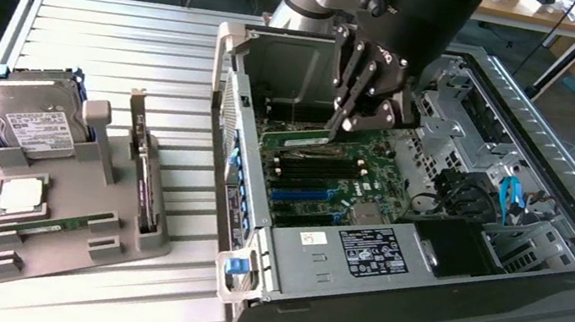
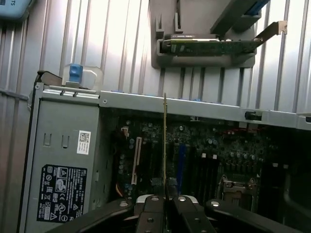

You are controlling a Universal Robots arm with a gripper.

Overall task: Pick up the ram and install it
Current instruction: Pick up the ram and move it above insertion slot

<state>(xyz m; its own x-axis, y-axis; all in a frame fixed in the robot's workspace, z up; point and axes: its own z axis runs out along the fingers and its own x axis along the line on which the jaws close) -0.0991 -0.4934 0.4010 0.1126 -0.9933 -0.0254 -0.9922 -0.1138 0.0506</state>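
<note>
We see gripper (image 2: 165,198) fingers pinching ram (image 2: 165,145) edge-on, over mobo (image 1: 377,170) inside open case (image 1: 379,316), near black DIMM slots (image 1: 316,165). Risk, our judgement: stick tilted or off-slot when pressed, so it jams, flexes or slips in grip.

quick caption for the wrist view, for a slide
Pincer gripping the ram edge-on over the motherboard inside the open computer case, expansion card in its grey holder beyond

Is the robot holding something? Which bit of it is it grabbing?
Yes, the ram stick. The jaws of the gripper pinch its two flat sides part-way along, nearer one end, and the rest sticks out past them.
</note>
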